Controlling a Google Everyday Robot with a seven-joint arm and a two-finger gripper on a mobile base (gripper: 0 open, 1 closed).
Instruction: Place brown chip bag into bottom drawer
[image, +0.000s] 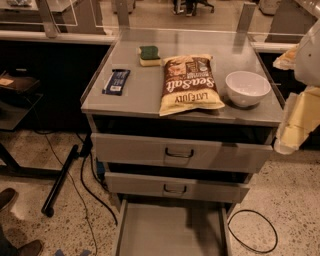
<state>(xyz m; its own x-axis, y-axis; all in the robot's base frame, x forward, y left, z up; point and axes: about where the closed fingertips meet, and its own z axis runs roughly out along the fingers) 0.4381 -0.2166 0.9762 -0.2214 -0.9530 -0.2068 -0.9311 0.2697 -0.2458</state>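
The brown chip bag (189, 84) lies flat on the grey cabinet top (145, 95), brown part toward the back, cream-yellow part toward the front edge, with white "Sea Salt" lettering. The bottom drawer (170, 230) is pulled out at floor level below the two handled drawers, and its tray holds nothing. My gripper (294, 127) hangs at the right edge of the view, beside the cabinet's right front corner. It is apart from the bag and holds nothing that I can see.
A white bowl (247, 88) stands just right of the bag. A green-and-yellow sponge (149, 55) lies behind it and a dark blue wrapper bar (116, 81) to its left. A black pole (60, 180), cables (252, 232) and a shoe (7, 198) are on the floor.
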